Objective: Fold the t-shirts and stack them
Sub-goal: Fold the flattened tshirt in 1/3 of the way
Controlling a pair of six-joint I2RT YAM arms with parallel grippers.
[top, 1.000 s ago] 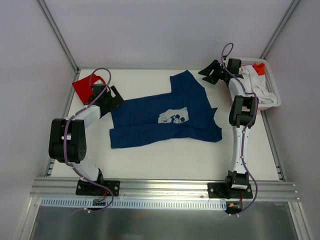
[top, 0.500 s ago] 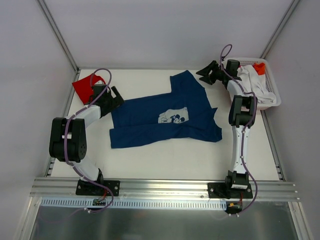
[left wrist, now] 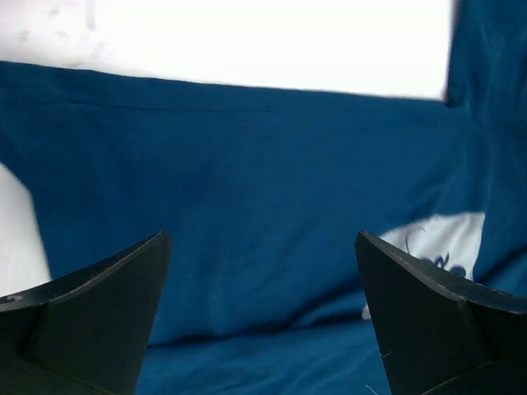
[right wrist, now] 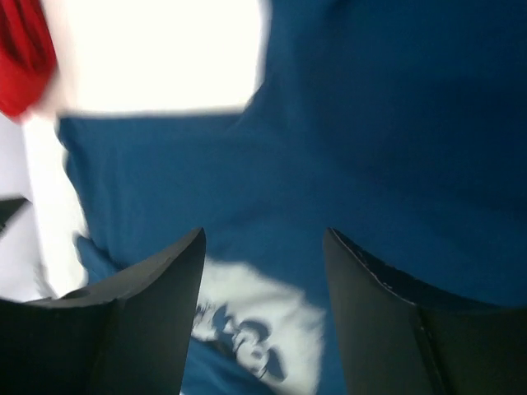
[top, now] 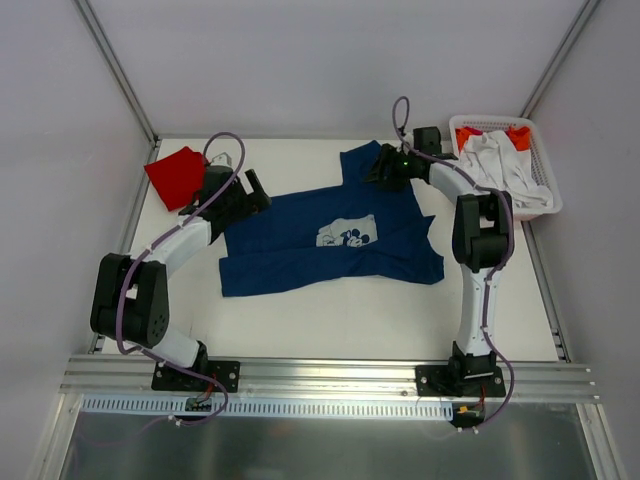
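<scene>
The navy blue t-shirt (top: 340,235) lies spread and partly folded in the middle of the table, its pale cartoon print (top: 348,232) facing up. It fills the left wrist view (left wrist: 247,206) and the right wrist view (right wrist: 370,123). The red t-shirt (top: 177,172) lies folded at the far left corner; its edge shows in the right wrist view (right wrist: 20,58). My left gripper (top: 252,192) is open and empty, above the navy shirt's left edge. My right gripper (top: 378,168) is open and empty, above the shirt's upper right part.
A white slatted basket (top: 541,160) stands at the far right, holding white cloth (top: 500,165) and something orange (top: 519,133). Metal frame posts rise at both back corners. A metal rail (top: 330,375) runs along the near table edge.
My right gripper swung left from beside the basket to over the navy shirt's upper right part. My left gripper moved right from beside the red shirt to over the navy shirt's left edge.
</scene>
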